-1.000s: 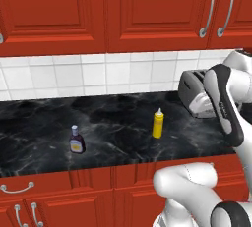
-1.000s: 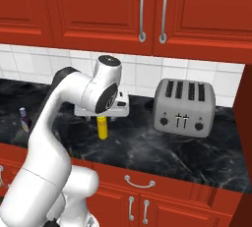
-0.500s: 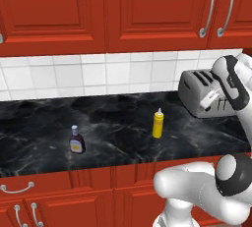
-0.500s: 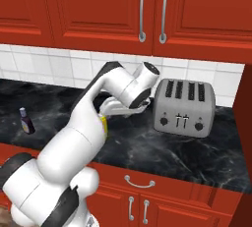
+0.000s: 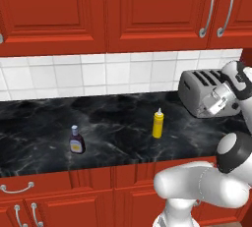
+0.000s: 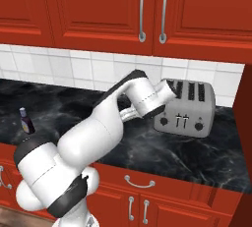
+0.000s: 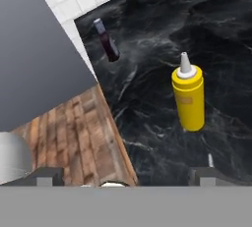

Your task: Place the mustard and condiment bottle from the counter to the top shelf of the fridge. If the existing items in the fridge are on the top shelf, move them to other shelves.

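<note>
Hovering over the black marble surface (image 5: 113, 118), the tool (image 7: 125, 174) has its jaws spread fully wide and holds nothing. The yellow mustard (image 7: 188, 96) stands upright just ahead of the tool and slightly toward its right fingertip, long axis vertical. The dark condiment bottle (image 7: 107, 40) stands farther ahead, well apart from the mustard.

Toaster (image 6: 187, 107) partly behind the arm; condiment bottle (image 5: 76, 140) label too small to read.
</note>
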